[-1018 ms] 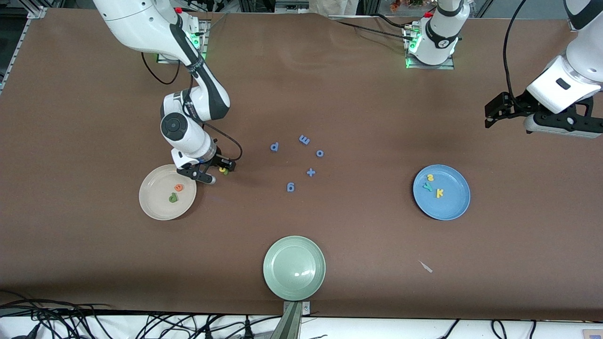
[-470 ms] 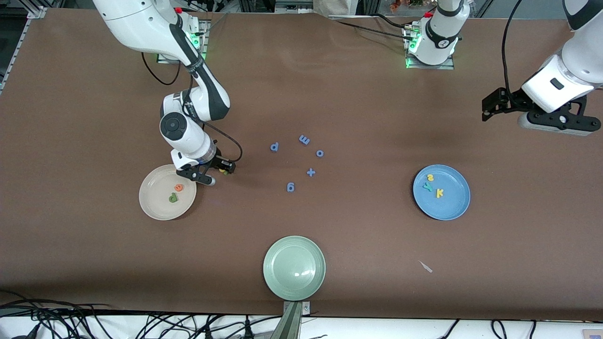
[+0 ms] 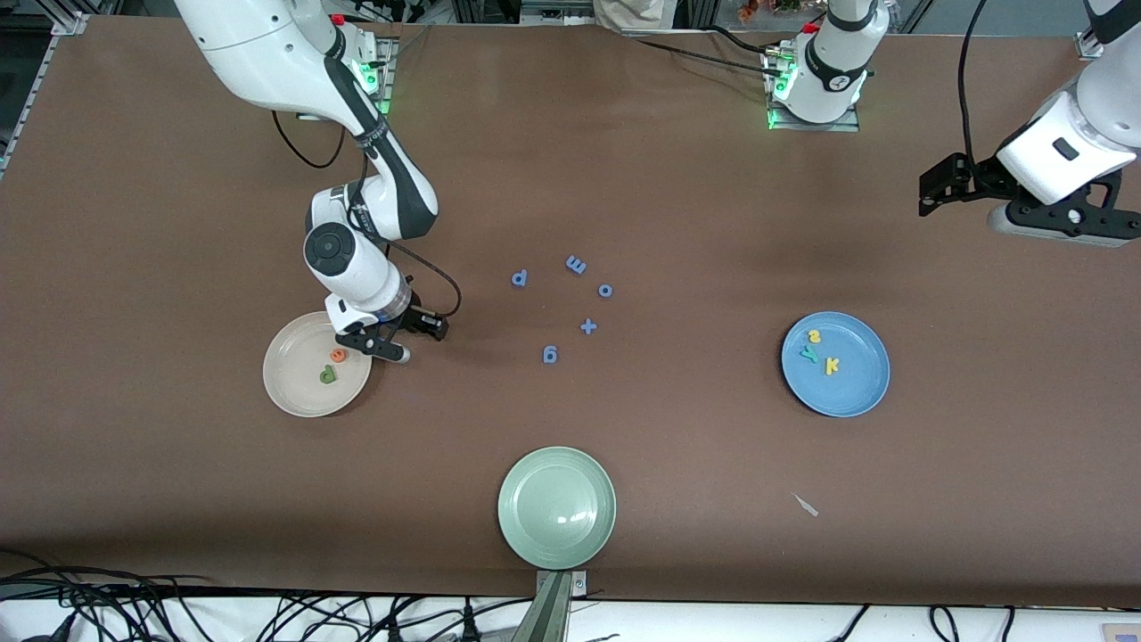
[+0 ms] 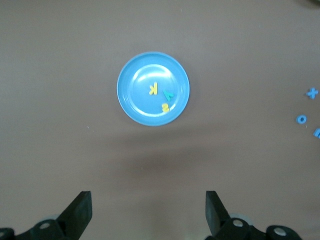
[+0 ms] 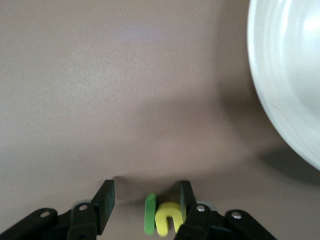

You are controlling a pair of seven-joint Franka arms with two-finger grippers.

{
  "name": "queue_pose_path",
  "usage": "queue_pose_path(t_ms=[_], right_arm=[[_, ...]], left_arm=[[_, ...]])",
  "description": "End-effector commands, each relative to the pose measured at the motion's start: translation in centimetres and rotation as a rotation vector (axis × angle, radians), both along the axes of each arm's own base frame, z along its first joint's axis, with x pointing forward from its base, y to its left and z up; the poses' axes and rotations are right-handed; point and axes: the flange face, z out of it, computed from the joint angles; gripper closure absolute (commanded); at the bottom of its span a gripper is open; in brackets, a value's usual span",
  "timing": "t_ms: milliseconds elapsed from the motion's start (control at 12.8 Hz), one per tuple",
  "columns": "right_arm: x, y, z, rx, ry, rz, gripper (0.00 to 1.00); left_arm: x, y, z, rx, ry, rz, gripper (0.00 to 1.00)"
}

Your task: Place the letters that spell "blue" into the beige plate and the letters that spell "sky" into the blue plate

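Brown table surface, two arms in the front view.

Right gripper is low, in the middle band of the frame, just beside the beige plate on its edge toward the frame's centre. Its fingers stand apart. In the right wrist view the thin green l and the yellow u lie side by side between them. The u touches one finger; a gap separates the l from the other. The letters are not lifted.

Beige plate contents: orange e and dark green d.

Blue plate, at the same height toward the left arm's end, holds the yellow s, teal y and yellow k.

Left gripper waits released and empty over bare table, in the frame's upper part.

All-blue letters lie loosely grouped at centre frame. Pale green plate sits at bottom centre.
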Motion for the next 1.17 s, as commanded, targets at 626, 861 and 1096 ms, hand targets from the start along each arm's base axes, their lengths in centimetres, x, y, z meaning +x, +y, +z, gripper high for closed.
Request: queue_pose_path(t_ms=[626,861,1096], right_arm=[[-3.1,2.5,-1.7,-0.006,0.038,-0.047,0.38],[-3.8,2.4,-1.2,-0.006,0.042,-0.043,0.38],[-3.7,2.2,-0.8,-0.008,0.034,-0.015,0.52]], left_arm=[[1.1,-0.4,0.8,-0.004,-0.066,-0.02,0.0],[1.1,-0.4,0.8,-0.004,-0.065,-0.02,0.0],[1.1,-0.4,0.8,-0.004,-0.063,-0.02,0.0]])
